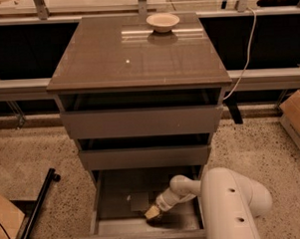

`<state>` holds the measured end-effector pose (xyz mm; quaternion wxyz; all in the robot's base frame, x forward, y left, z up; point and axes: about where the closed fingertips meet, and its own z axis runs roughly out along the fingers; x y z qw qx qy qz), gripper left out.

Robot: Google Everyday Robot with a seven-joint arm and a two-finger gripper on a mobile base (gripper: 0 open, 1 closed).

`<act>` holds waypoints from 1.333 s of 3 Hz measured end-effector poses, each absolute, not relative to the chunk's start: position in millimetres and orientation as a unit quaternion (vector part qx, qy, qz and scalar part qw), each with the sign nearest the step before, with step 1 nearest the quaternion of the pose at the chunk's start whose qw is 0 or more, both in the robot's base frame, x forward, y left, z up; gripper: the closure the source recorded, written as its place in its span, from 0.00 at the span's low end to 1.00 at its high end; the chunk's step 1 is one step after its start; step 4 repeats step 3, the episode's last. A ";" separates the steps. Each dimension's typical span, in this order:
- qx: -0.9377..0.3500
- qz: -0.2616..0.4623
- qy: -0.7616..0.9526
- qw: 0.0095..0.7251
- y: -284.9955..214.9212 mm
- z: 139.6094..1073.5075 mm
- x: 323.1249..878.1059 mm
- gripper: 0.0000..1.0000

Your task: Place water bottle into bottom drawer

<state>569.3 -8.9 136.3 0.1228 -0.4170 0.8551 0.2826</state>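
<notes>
You had the white arm [228, 203] over the plain grey-brown bottom drawer [100, 203], and its gripper [153, 213] sat inside that drawer, pale tan at the tip against the darker drawer floor. The cabinet [140, 123] was the same flat grey-brown, unpatterned, with a beige bowl [162, 22] on top. Around it you had speckled sandy flooring [36, 151], a white cable [247, 52] and a black pole [37, 211].
</notes>
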 end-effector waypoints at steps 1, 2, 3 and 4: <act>-0.414 0.281 0.857 0.123 -7.4 131.0 569.5 0.34; -0.421 0.280 0.854 0.120 -2.3 137.7 566.7 0.11; -0.421 0.281 0.854 0.119 -1.3 136.2 565.3 0.00; -0.421 0.281 0.854 0.119 -1.3 136.2 565.3 0.00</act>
